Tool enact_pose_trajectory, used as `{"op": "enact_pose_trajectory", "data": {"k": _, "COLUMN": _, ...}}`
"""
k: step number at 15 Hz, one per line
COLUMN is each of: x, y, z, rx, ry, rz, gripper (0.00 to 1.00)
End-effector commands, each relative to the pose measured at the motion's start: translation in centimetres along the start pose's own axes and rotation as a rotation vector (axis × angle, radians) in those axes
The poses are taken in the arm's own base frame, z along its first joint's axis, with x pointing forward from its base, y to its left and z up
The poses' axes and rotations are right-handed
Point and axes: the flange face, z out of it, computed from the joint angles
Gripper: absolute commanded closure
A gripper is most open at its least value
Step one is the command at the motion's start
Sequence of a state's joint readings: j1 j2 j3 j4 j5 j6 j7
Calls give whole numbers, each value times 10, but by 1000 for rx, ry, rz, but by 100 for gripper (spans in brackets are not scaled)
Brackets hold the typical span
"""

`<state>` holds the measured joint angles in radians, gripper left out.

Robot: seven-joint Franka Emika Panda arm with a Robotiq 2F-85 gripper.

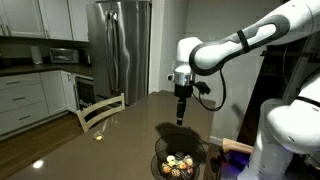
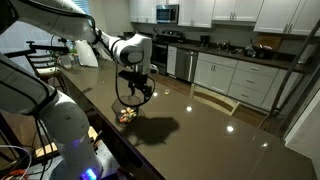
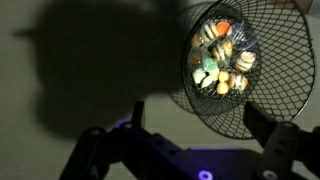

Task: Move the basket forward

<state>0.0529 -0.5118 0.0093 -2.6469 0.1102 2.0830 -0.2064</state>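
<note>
The basket (image 1: pixel 178 160) is a small round dark wire-mesh bowl holding little yellowish, orange and pale round items. It stands on the glossy dark table near the front edge in an exterior view. It also shows in an exterior view (image 2: pixel 128 110) below the wrist, and at the upper right of the wrist view (image 3: pixel 240 55). My gripper (image 1: pixel 181 114) hangs pointing down just behind the basket, also seen in an exterior view (image 2: pixel 136 90). In the wrist view the gripper (image 3: pixel 180 135) is open with its fingers wide apart. The basket's lower rim lies by the right finger; I cannot tell whether they touch.
A light wooden chair (image 1: pixel 100 110) stands at the table's (image 1: pixel 130 140) far side, also in an exterior view (image 2: pixel 215 98). A steel fridge (image 1: pixel 120 45) and white kitchen cabinets (image 2: pixel 235 70) stand beyond. The robot's white base (image 1: pixel 285 135) is beside the table.
</note>
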Motion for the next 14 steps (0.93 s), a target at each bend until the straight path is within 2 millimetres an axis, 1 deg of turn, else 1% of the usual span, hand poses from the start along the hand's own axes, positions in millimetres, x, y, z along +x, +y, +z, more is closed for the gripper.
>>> {"op": "enact_pose_trajectory", "data": {"k": 1, "x": 26, "y": 7, "z": -24, "rx": -94, "ry": 23, "rz": 48, "gripper": 0}}
{"op": "enact_pose_trajectory", "data": {"k": 3, "x": 46, "y": 19, "z": -34, "rx": -113, "ry": 29, "rz": 69, "gripper": 0}}
{"op": "enact_pose_trajectory", "data": {"k": 5, "x": 65, "y": 38, "z": -37, "rx": -119, "ry": 24, "rz": 102, "gripper": 0}}
{"op": "enact_pose_trajectory", "data": {"k": 8, "x": 90, "y": 59, "z": -32, "rx": -119, "ry": 0, "rz": 138, "gripper": 0}}
{"op": "enact_pose_trajectory", "data": {"k": 10, "x": 102, "y": 63, "z": -26, "rx": -110, "ry": -17, "rz": 153, "gripper": 0}}
{"op": "enact_pose_trajectory", "data": {"k": 11, "x": 84, "y": 57, "z": -30, "rx": -95, "ry": 12, "rz": 124, "gripper": 0}}
{"op": "enact_pose_trajectory", "data": {"k": 13, "x": 97, "y": 61, "z": -23, "rx": -92, "ry": -5, "rz": 132, "gripper": 0}}
{"op": "enact_pose_trajectory", "data": {"k": 14, "x": 99, "y": 62, "z": -21, "rx": -92, "ry": -9, "rz": 133, "gripper": 0}}
